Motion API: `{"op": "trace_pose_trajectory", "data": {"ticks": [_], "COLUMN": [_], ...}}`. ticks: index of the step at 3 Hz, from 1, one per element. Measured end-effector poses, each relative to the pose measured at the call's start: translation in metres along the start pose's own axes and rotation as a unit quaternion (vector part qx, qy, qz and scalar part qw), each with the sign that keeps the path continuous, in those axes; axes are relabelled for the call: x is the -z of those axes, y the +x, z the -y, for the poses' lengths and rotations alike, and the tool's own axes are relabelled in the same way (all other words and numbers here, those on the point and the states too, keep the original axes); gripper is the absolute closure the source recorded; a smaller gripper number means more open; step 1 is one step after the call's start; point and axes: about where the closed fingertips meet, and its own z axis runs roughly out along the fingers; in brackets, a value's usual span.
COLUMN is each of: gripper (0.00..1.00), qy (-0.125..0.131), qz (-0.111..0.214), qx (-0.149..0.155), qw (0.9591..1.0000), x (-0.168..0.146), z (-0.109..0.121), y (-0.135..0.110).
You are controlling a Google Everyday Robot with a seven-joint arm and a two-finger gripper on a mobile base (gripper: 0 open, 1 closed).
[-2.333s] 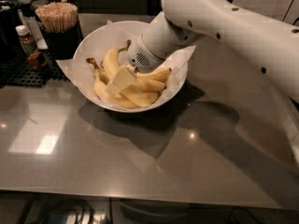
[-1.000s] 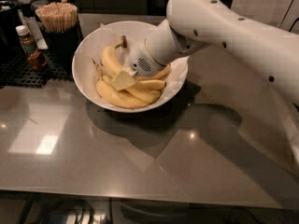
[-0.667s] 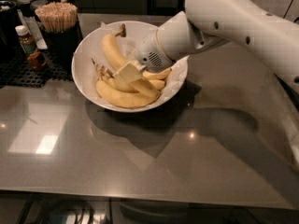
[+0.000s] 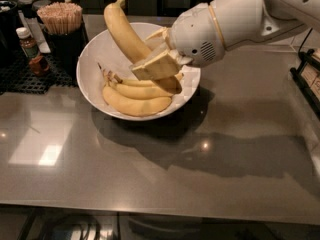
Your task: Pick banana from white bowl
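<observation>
The banana [image 4: 125,30], long, thick and yellow with a brown stem tip, is lifted above the white bowl [image 4: 95,59], stem pointing up and back. My gripper [image 4: 155,61] is shut on its lower end, over the right half of the bowl. Several shorter bananas [image 4: 135,99] still lie in the bowl's bottom. The white arm reaches in from the upper right.
A dark cup of wooden sticks [image 4: 61,19] stands behind the bowl at left, beside a small brown bottle [image 4: 29,46] on a black mat [image 4: 25,76]. The bowl sits on a grey glossy counter [image 4: 160,154]. A dark rack [image 4: 307,76] is at the right edge.
My gripper has risen out of the bowl and moved right with the banana, which now stands clear of the other bananas.
</observation>
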Motion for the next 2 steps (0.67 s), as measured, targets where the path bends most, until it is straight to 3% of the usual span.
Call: {"op": "trace_pose_trajectory", "data": {"ticks": [1, 2], "gripper": [1.00, 1.00], "qy": [-0.011, -0.007], "qz": [0.000, -0.039], "qx": [0.080, 0.122], "qw": [0.9967, 0.9918], "x": [0.035, 0.065], "z": [-0.061, -0.116], "y": [-0.022, -0.019]}}
